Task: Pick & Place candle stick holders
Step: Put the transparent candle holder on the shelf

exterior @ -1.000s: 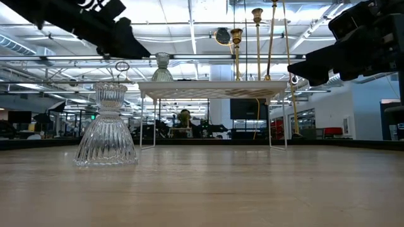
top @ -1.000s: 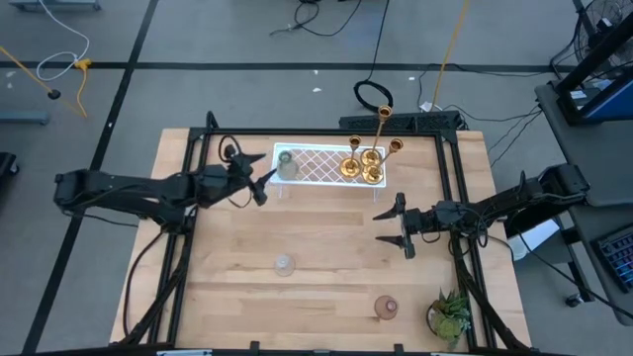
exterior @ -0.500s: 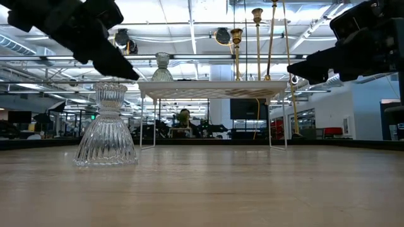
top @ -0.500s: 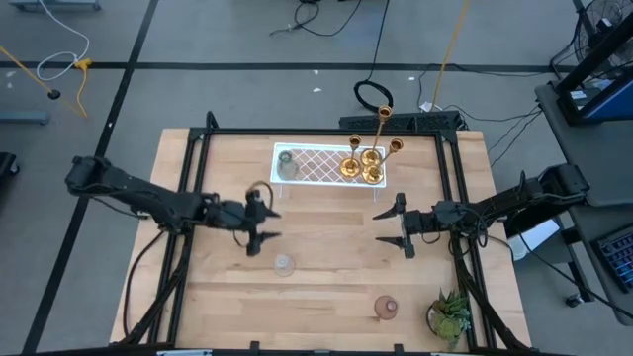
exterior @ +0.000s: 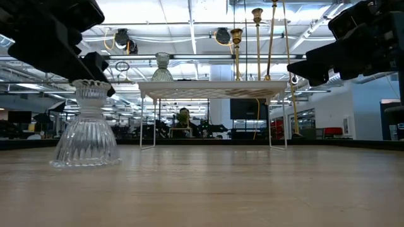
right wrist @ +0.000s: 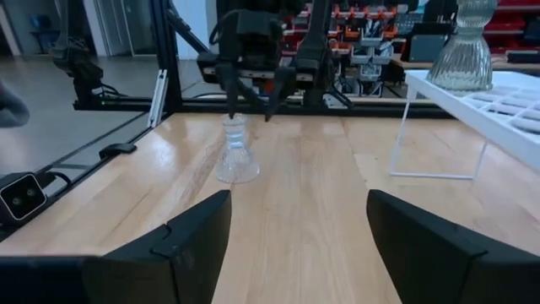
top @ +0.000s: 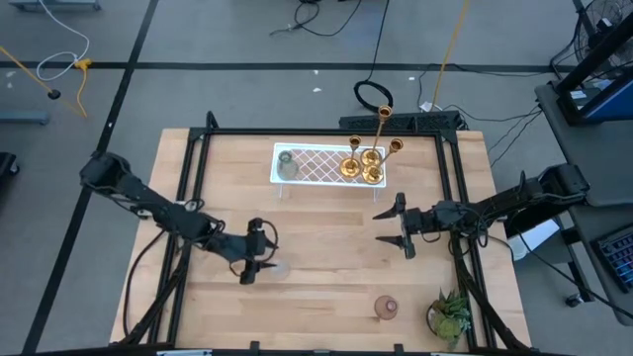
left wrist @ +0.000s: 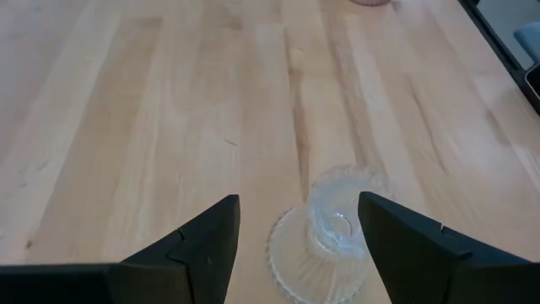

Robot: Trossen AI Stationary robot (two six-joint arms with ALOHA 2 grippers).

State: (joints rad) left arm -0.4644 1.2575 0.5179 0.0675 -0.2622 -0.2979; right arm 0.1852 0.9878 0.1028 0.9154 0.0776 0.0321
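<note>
The left gripper (top: 259, 255) is hovering over the clear glass holder (top: 284, 264) near the front-left of the wooden surface (top: 326, 247), fingers (left wrist: 199, 245) spread apart but with the holder in line with one finger, not between them, not yet clamping. This looks like the grasp step: next the fingers would need to be closing squarely on the ribbed stem before lifting toward the white tray (top: 309, 158). On that tray the greenish glass holder (top: 288, 165) is standing at the left end and the three gold holders (top: 368, 163) at the right. The pinkish holder (top: 386, 308) is waiting at the front, beside the potted plant (top: 450, 314). The right gripper (top: 396, 226) is idling mid-surface, fingers apart and empty.
</note>
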